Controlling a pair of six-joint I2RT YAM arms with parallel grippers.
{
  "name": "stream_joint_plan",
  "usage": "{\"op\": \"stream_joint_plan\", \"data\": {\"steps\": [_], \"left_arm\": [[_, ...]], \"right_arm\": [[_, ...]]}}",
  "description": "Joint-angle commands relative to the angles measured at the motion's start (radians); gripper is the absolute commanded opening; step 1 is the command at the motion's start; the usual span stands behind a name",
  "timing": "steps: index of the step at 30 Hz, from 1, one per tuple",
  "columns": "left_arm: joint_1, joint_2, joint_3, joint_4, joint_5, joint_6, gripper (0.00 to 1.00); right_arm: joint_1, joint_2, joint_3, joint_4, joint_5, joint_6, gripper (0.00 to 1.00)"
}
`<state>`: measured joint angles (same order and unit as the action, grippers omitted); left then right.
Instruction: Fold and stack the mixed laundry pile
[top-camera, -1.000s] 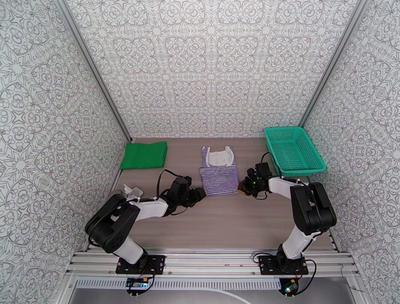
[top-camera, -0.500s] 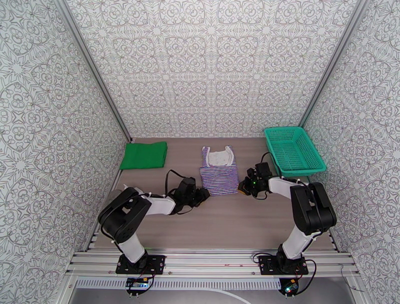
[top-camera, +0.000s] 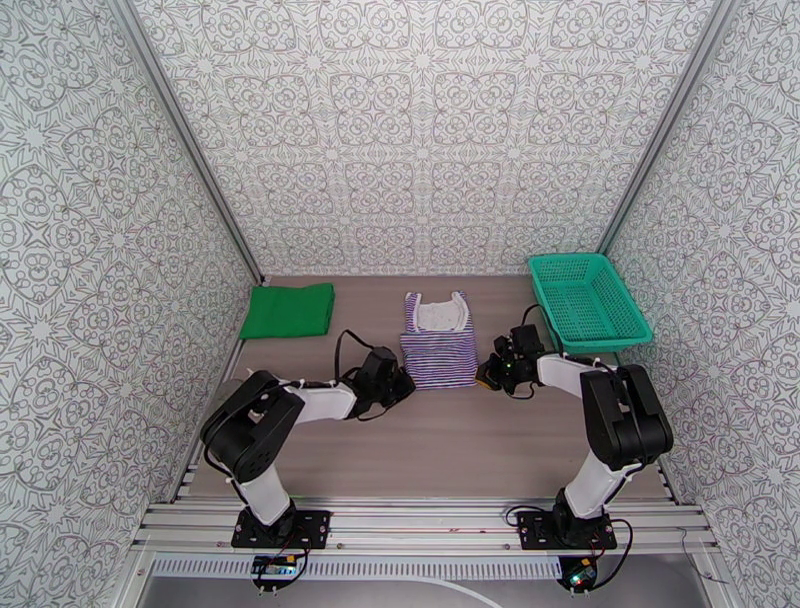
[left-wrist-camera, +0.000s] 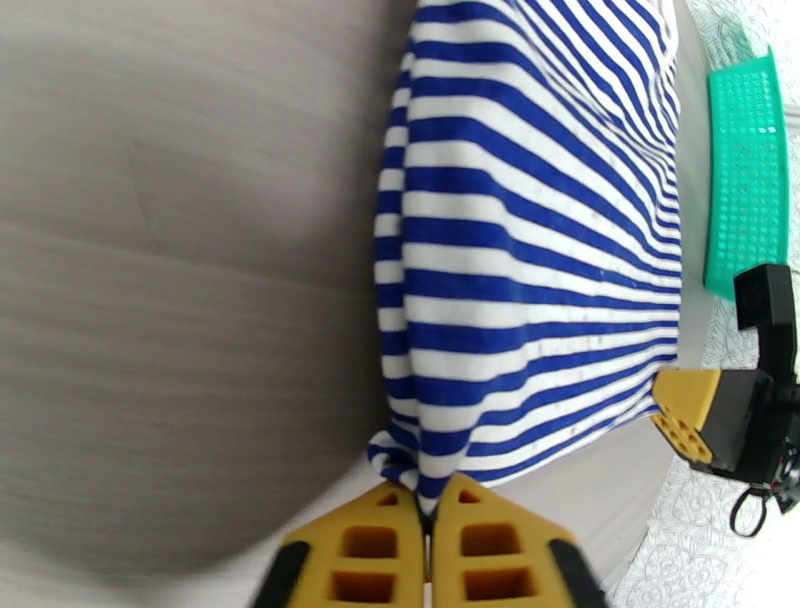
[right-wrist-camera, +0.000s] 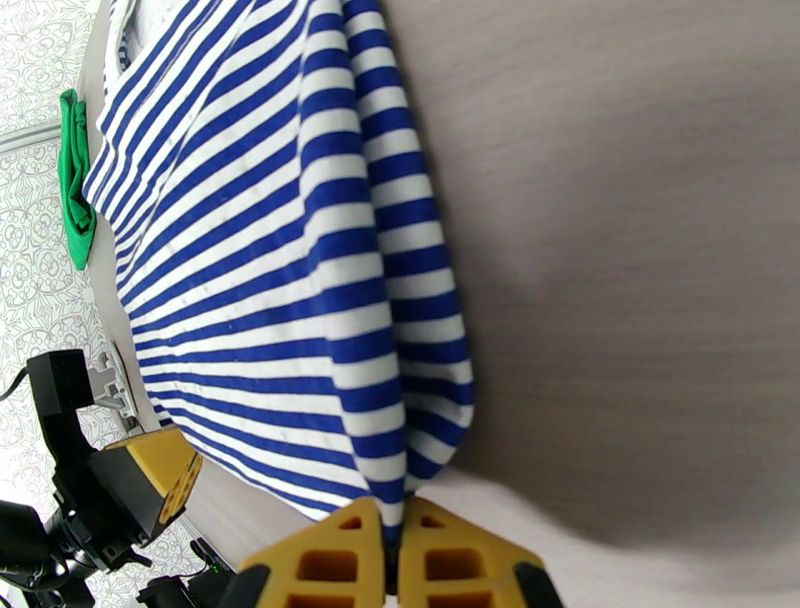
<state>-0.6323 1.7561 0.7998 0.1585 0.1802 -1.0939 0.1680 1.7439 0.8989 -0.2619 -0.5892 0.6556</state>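
Top view: my left gripper (top-camera: 403, 383) and right gripper (top-camera: 487, 375) flank the near hem of the striped shirt (top-camera: 438, 345) at table centre. The green cloth (top-camera: 289, 310) lies at ten o'clock, the teal mesh basket (top-camera: 590, 300) at two. Left wrist: my jaws are clenched on a hem corner, six o'clock. Right wrist: my jaws pinch the opposite corner, six o'clock.

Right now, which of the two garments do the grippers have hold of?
The striped shirt mid-table: the left gripper and right gripper each pinch a near corner. The green cloth lies apart at the far left, untouched.
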Motion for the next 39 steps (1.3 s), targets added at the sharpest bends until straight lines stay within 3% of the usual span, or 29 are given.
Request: {"op": "stream_joint_plan", "data": {"steps": [1, 4, 5, 7, 9, 15, 23, 28, 33, 39], "left_arm": [[-0.009, -0.032, 0.025, -0.080, -0.045, 0.037, 0.00], [-0.016, -0.059, 0.016, -0.113, -0.043, 0.039, 0.00], [-0.022, -0.072, 0.011, -0.138, -0.054, 0.041, 0.08], [-0.029, -0.096, 0.002, -0.184, -0.076, 0.052, 0.32], [-0.025, -0.114, -0.003, -0.216, -0.083, 0.071, 0.41], [0.001, -0.112, -0.008, -0.216, -0.072, 0.083, 0.46], [-0.004, -0.017, 0.029, -0.134, -0.046, 0.069, 0.44], [-0.003, 0.028, 0.068, -0.118, -0.042, 0.088, 0.35], [0.000, 0.042, 0.100, -0.115, -0.030, 0.100, 0.34], [-0.002, 0.020, 0.099, -0.131, -0.033, 0.100, 0.05]], "right_arm": [[-0.005, -0.022, -0.014, -0.005, -0.005, 0.003, 0.01], [-0.006, -0.026, -0.017, -0.002, -0.006, 0.010, 0.01], [-0.007, -0.026, -0.017, -0.002, -0.006, 0.010, 0.01], [-0.005, -0.024, -0.017, -0.002, -0.006, 0.010, 0.00], [-0.005, -0.022, -0.017, -0.002, -0.007, 0.012, 0.00], [-0.005, -0.015, -0.012, 0.001, -0.011, 0.013, 0.00], [-0.005, -0.007, -0.009, 0.003, -0.017, 0.012, 0.00], [-0.005, -0.004, -0.010, 0.003, -0.018, 0.011, 0.00], [-0.006, -0.004, -0.010, 0.004, -0.020, 0.012, 0.00], [-0.005, -0.013, -0.010, -0.002, -0.018, 0.011, 0.00]]}}
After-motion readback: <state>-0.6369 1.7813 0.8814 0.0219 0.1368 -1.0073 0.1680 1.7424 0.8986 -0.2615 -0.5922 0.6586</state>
